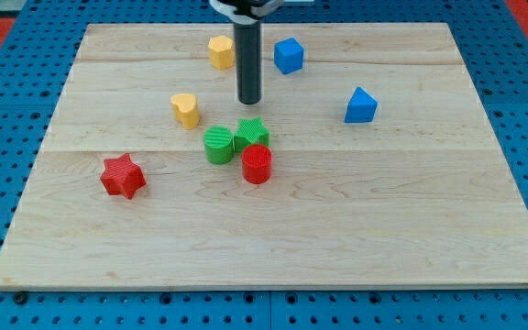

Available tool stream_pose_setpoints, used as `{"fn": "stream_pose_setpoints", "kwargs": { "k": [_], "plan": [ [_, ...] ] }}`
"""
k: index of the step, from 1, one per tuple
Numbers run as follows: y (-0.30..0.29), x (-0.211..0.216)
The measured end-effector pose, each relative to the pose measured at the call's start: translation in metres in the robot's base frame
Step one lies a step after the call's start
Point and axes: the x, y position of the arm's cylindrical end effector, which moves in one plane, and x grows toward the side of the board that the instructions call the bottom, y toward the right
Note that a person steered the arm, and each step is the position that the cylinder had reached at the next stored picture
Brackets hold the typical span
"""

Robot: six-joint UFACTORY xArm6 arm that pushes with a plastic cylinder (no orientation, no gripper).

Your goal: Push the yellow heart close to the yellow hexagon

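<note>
The yellow heart (pixel 186 109) lies left of the board's middle. The yellow hexagon (pixel 221 51) sits near the view's top, up and to the right of the heart, with a clear gap between them. My tip (pixel 249 101) rests on the board to the right of the heart and below the hexagon, touching neither. The dark rod rises from it to the view's top edge and hides a little of the board beside the hexagon.
A blue cube (pixel 288 55) sits right of the rod near the top. A blue block (pixel 359 105) lies at the right. A green cylinder (pixel 217 145), a green star (pixel 251 134) and a red cylinder (pixel 257 164) cluster below my tip. A red star (pixel 122 176) lies lower left.
</note>
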Motion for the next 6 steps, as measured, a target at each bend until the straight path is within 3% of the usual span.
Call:
{"fn": "stream_pose_setpoints", "kwargs": {
  "k": [1, 3, 4, 5, 6],
  "plan": [
    [-0.024, -0.001],
    [-0.126, -0.009],
    [-0.161, 0.058],
    [-0.116, 0.068],
    [-0.058, 0.038]
  ]
}}
